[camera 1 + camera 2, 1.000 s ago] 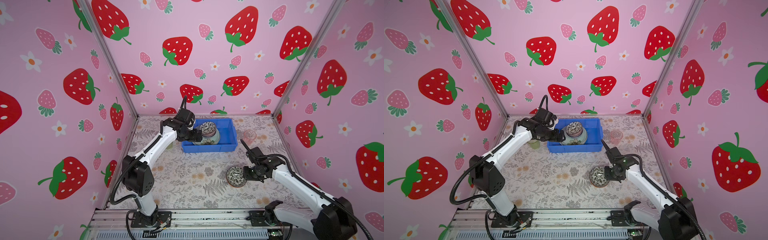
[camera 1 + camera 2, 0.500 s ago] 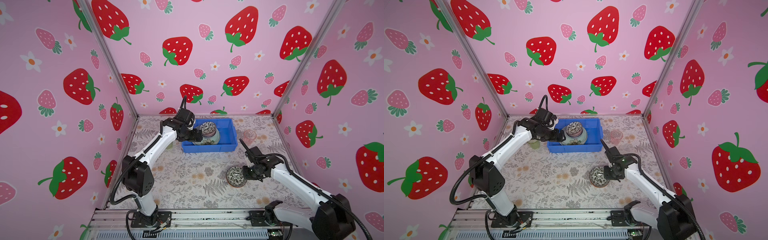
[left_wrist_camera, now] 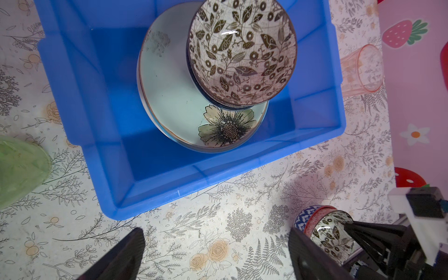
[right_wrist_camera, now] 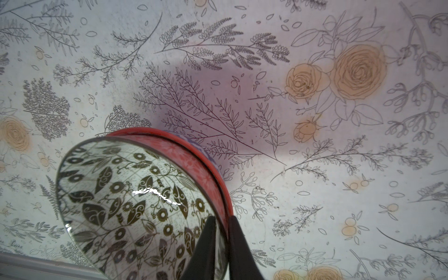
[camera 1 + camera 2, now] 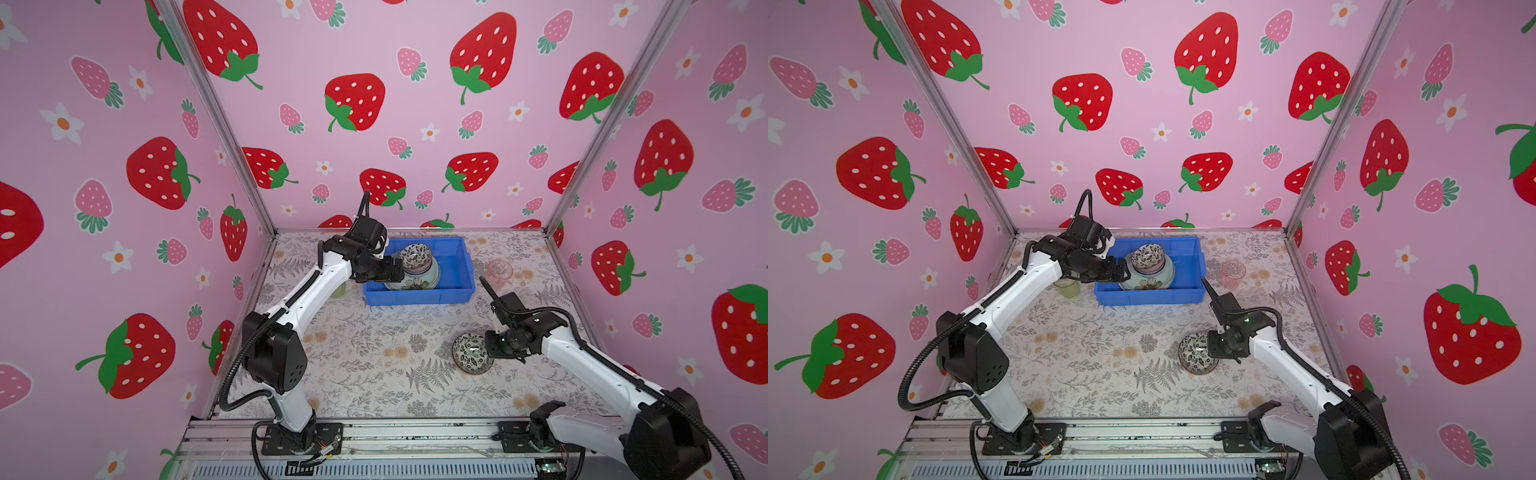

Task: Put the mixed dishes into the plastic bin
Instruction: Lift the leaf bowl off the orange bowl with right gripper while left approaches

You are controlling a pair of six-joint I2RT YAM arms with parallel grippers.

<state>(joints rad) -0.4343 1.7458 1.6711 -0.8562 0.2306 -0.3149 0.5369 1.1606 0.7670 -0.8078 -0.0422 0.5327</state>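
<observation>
The plastic bin [image 5: 417, 298] sits at the back middle of the table. Inside it a pale green flower plate [image 3: 169, 97] carries a black-white patterned bowl [image 3: 242, 53]. My left gripper [image 3: 215, 234] hovers open by the bin's left front corner, holding nothing. At the right front, nested bowls [image 5: 471, 353] are tilted on the cloth: a black-white one inside an orange-red one, with a blue-white one outermost. My right gripper [image 4: 221, 219] is shut on their rim [image 4: 218, 194], one finger inside and one outside.
A pink glass tumbler [image 5: 498, 272] stands right of the bin. A green glass tumbler [image 5: 1067, 287] stands left of it, partly behind my left arm. Pink strawberry walls close in the left, back and right sides. A metal rail runs along the front.
My right gripper's jaws have closed onto the rim of the nested bowls. My left arm and the dishes in the bin have not moved.
</observation>
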